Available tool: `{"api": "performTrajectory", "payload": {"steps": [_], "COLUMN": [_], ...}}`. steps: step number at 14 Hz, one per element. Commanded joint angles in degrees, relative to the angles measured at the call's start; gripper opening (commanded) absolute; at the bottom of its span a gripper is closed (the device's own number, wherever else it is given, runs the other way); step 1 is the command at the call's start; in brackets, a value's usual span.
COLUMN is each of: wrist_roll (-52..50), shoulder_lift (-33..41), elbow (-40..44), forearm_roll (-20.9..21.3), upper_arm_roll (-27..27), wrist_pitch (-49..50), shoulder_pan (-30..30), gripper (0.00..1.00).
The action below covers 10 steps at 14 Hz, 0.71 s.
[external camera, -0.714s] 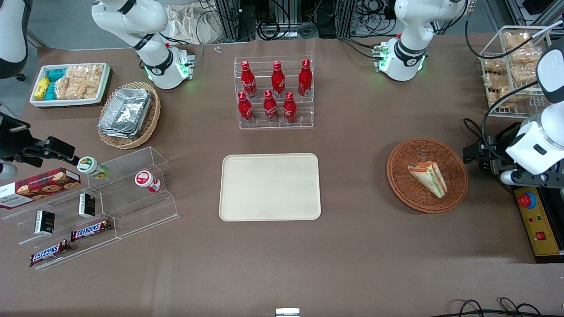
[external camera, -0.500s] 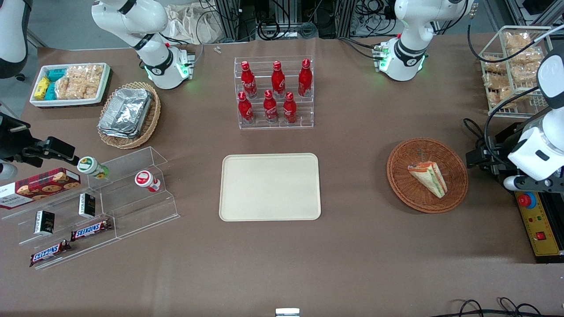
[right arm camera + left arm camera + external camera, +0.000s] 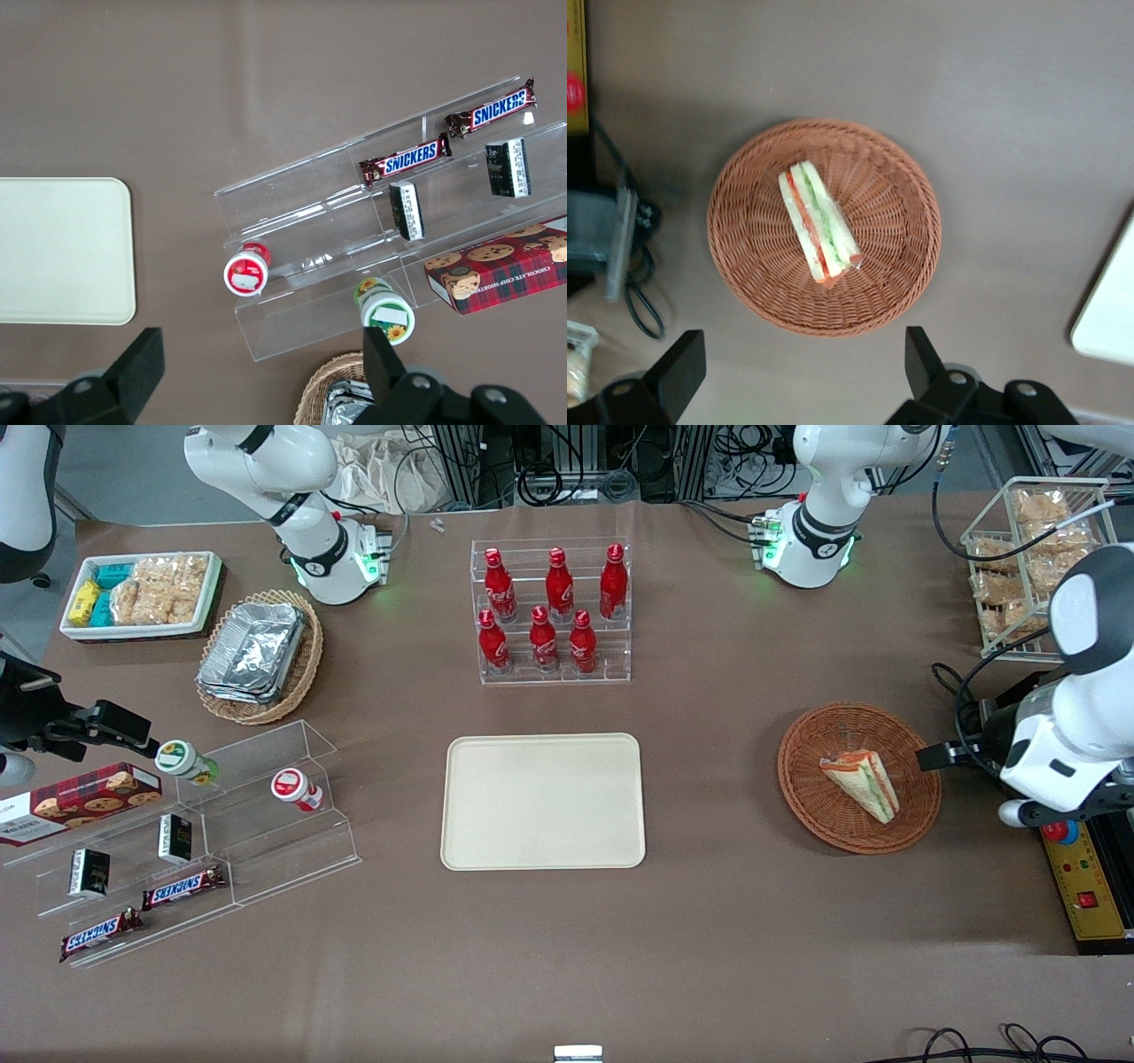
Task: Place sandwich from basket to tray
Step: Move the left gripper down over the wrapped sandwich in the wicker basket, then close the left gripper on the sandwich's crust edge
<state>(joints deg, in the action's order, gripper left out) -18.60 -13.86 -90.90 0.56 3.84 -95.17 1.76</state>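
My gripper [image 3: 799,376] hangs in the air by the basket [image 3: 921,815], at the rim that faces the working arm's end of the table, and its two black fingers [image 3: 678,367] stand wide apart with nothing between them. In the front view one dark fingertip [image 3: 937,758] reaches just over that rim, clear of the sandwich [image 3: 861,782]. The sandwich lies on its side in the middle of the basket, a pale wedge in clear wrap with its orange-red and green layers showing along the cut face; in the wrist view I see it [image 3: 819,221] resting on the weave of the basket [image 3: 895,283], apart from my fingers. The basket sits on the brown table [image 3: 709,939]. The tray [image 3: 542,801] lies flat well apart from the basket, toward the parked arm's end, with nothing on it. A clear rack of red bottles [image 3: 551,611] stands farther from the front camera than the tray.
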Motion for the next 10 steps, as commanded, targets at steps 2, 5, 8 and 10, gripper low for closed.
{"api": "performTrajectory", "payload": {"steps": [2,5,8,10], "wrist_roll": [-16.1,-22.9,-28.5,-29.6], "shoulder_lift": [1.9,1.7,1.6,1.0], "elbow": [-9.1,-17.8,-26.0,-30.0], "forearm_roll": [0.8,0.9,1.4,1.7], "upper_arm_roll": [0.3,0.2,-0.1,-0.2], "wrist_pitch": [-7.7,-19.8,-28.7,-33.3], "shoulder_pan": [0.1,0.2,0.5,0.7], "gripper": [1.0,1.0,1.0,1.0]}}
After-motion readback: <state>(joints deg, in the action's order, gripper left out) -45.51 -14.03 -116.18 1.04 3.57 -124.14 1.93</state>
